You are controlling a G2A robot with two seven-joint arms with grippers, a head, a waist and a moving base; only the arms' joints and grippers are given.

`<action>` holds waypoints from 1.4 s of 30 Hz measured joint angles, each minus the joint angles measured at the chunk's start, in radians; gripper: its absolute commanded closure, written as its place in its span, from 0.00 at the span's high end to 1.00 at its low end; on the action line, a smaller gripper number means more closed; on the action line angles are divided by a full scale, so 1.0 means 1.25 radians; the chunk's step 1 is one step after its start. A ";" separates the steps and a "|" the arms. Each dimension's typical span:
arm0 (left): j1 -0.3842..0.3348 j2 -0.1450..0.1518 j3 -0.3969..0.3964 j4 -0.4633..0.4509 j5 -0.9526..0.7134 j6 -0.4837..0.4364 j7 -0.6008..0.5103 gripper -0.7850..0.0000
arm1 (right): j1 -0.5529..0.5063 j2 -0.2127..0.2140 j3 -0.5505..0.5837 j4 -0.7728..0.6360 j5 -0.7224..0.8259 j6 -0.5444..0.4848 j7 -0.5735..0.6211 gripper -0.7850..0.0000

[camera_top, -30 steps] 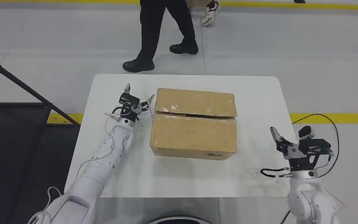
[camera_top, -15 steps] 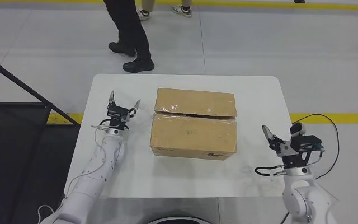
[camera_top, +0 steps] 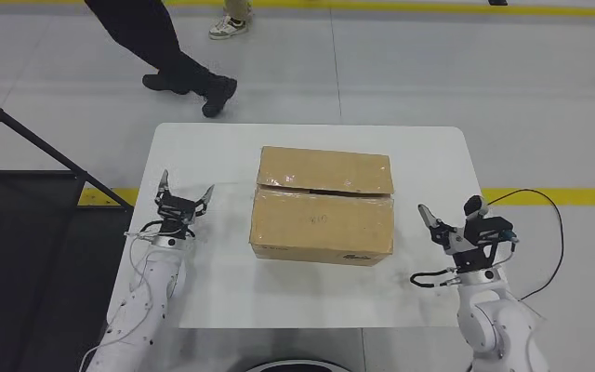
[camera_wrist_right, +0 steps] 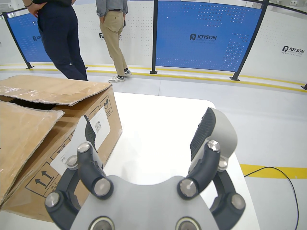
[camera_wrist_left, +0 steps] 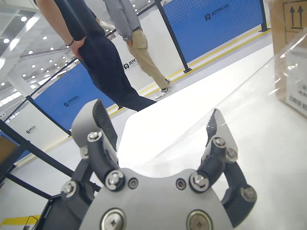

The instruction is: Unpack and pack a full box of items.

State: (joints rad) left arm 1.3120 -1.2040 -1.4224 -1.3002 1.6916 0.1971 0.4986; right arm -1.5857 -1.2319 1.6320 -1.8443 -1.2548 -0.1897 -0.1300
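Cardboard, brown and creased, made up the box [camera_top: 323, 206] that sat around the middle of the white table [camera_top: 428, 153]. Its two long top flaps were folded down. The far flap [camera_top: 325, 169] and the near flap [camera_top: 321, 225] did not quite meet, and a thin dark gap [camera_top: 321, 191] ran between them. Shiny clear tape lay across both flaps. From the right wrist view the far flap stood slightly raised over that gap. The box end facing that side carried a white label [camera_wrist_right: 101, 120] and printed arrow marks.

The left gripper [camera_top: 186, 186] was over the left part of the table, beside the box's left end but apart from it. Its fingers were spread wide with nothing between them. In the left wrist view a corner of the box showed off to one side, with bare tabletop past the fingertips.

The right gripper [camera_top: 447, 209] was near the table's right edge, apart from the box's right end. It too was spread wide and held nothing. A black cable [camera_top: 548, 200] looped past the right arm, beyond the table's edge.
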 measured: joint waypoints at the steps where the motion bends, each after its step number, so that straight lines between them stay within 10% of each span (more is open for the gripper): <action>1: 0.013 0.002 -0.007 -0.011 0.003 -0.006 -0.008 1.00 | 0.002 0.000 -0.003 0.000 -0.002 0.001 0.001 1.00; 27: 0.134 0.011 -0.059 -0.106 0.046 -0.071 -0.048 1.00 | 0.020 0.004 -0.031 -0.019 -0.070 -0.047 0.034 1.00; 36: 0.243 0.034 -0.154 -0.227 0.037 -0.247 0.015 1.00 | 0.032 0.012 -0.015 -0.052 -0.105 -0.106 0.114 1.00; 42: 0.285 0.034 -0.204 -0.315 -0.115 -0.328 0.046 1.00 | 0.057 0.019 0.026 -0.048 0.095 -0.245 0.154 1.00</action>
State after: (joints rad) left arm 1.6686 -1.1611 -1.6770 -1.6942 1.5481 -0.2126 0.5555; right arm -1.5144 -1.2084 1.6650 -1.9038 -1.1361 -0.4954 0.0627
